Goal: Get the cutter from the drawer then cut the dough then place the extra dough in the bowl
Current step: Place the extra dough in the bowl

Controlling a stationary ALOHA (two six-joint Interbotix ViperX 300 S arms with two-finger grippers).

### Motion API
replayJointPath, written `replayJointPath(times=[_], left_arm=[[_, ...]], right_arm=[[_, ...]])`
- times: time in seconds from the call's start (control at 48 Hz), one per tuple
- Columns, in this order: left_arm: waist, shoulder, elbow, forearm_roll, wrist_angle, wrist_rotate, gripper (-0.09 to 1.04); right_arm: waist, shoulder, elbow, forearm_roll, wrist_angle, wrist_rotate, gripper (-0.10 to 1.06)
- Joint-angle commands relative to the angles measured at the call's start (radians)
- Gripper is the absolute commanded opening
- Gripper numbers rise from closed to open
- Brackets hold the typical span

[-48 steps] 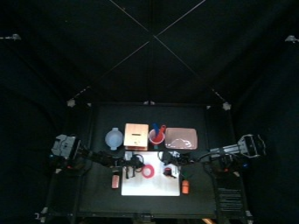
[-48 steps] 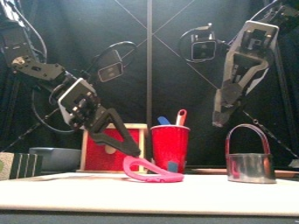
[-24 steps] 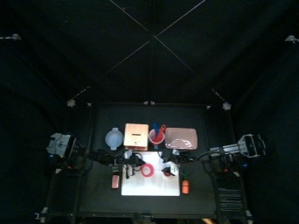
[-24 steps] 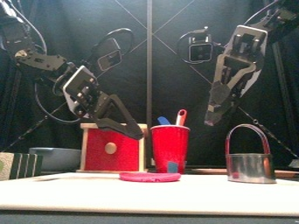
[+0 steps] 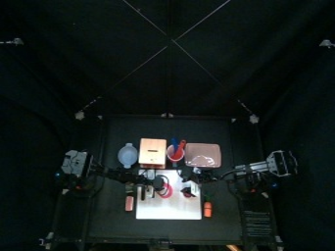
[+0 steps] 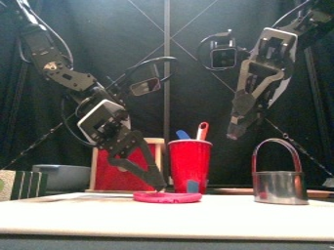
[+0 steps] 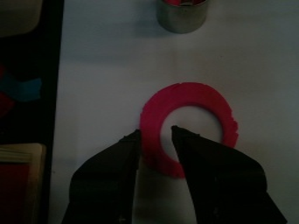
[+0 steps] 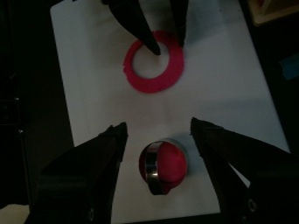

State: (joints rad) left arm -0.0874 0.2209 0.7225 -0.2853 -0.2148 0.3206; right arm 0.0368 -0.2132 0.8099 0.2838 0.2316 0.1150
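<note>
Black jaws of the left end effector (image 7: pixel 160 136) are open and down at the white board (image 7: pixel 105 70). They straddle the near rim of the pink dough ring (image 7: pixel 216 109), not pinching it yet as far as I can tell. The ring lies flat, right ahead of those jaws, so the left arm is the nearer one. The right end effector (image 8: pixel 158 125) hangs higher, jaws wide open and holding nothing, over the metal cutter (image 8: pixel 145 162) with the round of dough (image 8: pixel 167 168) inside. The bowl (image 6: pixel 59 176) sits back left on the desk. Count: one ring, one cutter, one bowl.
</note>
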Motion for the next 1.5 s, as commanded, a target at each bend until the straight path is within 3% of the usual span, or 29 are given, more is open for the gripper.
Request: replayJointPath(times=[0.021, 0.562, 1.25, 1.5], left_arm=[[0.014, -0.009, -0.032, 0.008, 0.002, 0.006, 0.74], [0.023, 0.058, -0.081, 0.023, 0.12, 0.005, 0.71], [0.02, 0.081, -0.081, 0.023, 0.144, 0.005, 0.56], [0.018, 0.051, -0.081, 0.025, 0.11, 0.005, 0.55]], right_arm=[[-0.002, -0.008, -0.009, 0.002, -0.008, 0.0, 0.92], [0.002, 0.002, -0.002, 0.003, -0.023, 0.0, 0.92], [-0.006, 0.003, 0.003, 0.008, -0.021, 0.0, 0.92], [-0.006, 0.003, 0.008, 0.009, -0.021, 0.002, 0.92]])
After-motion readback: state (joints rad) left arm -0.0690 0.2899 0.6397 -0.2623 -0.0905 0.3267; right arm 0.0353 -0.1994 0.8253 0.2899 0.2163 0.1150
